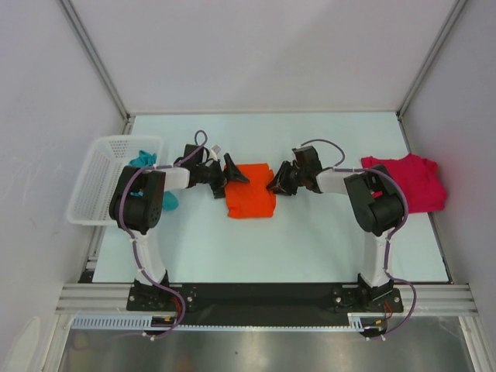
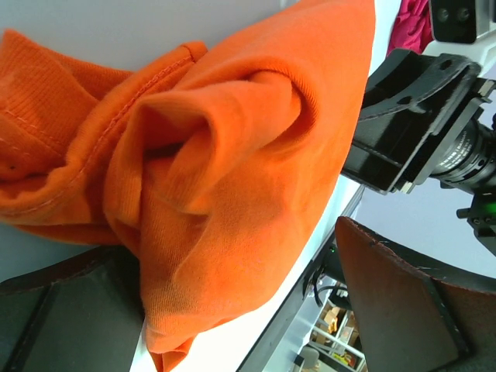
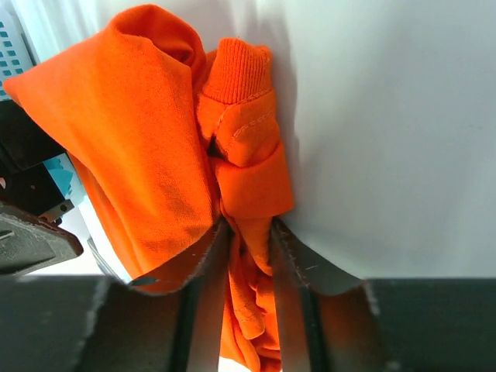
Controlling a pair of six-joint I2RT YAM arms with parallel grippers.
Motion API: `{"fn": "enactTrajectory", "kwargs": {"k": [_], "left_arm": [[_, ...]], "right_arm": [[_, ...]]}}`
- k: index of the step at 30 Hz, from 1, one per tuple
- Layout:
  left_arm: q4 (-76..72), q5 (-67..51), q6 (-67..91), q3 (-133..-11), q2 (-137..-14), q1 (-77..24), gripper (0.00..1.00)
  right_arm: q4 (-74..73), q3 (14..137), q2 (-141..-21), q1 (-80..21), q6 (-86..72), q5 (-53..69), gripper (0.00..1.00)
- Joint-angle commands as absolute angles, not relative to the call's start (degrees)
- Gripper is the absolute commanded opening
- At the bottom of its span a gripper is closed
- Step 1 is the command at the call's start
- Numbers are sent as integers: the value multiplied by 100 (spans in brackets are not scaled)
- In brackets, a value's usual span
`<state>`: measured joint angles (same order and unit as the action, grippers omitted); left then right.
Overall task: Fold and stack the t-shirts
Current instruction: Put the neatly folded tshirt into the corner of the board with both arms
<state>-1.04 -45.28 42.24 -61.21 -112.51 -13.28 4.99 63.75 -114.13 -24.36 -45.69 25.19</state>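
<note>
we see the orange t-shirt [image 1: 250,201] folded into a rough rectangle at the centre of the frame, its right edge bunched. the crimson t-shirt [image 1: 407,182] lies rumpled at centre right. the teal t-shirt [image 1: 143,160] shows only as scraps at left.

White mesh basket [image 1: 97,182] at table's [image 1: 310,232] left edge, w/ white walls all round.
</note>
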Motion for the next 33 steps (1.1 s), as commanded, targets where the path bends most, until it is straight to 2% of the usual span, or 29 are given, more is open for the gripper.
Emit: {"fn": "enactTrajectory", "kwargs": {"k": [1, 3, 6, 10, 13, 33], "left_arm": [[26, -4078, 4096, -5924, -11320, -1406, 99], [18, -4069, 4104, -5880, -11312, -1406, 98], [-193, -4113, 4148, -5810, -11347, -1441, 95], [-307, -4096, 4192, -5766, -11408, -1547, 95], [-369, -4096, 4236, -5730, -11470, -1600, 95], [-413, -4052, 4263, -5713, -11470, -1626, 95]], "right_arm": [[562, 6275, -11531, -2558, -4597, 2575, 29], [589, 6240, -11523, -2584, -4605, 2575, 24], [580, 6231, -11531, -2610, -4623, 2567, 24], [449, 6240, -11496, -2628, -4658, 2461, 42], [343, 6240, -11435, -2637, -4641, 2373, 48], [-158, 5977, -10381, -2470, -4579, 2039, 49]]}}
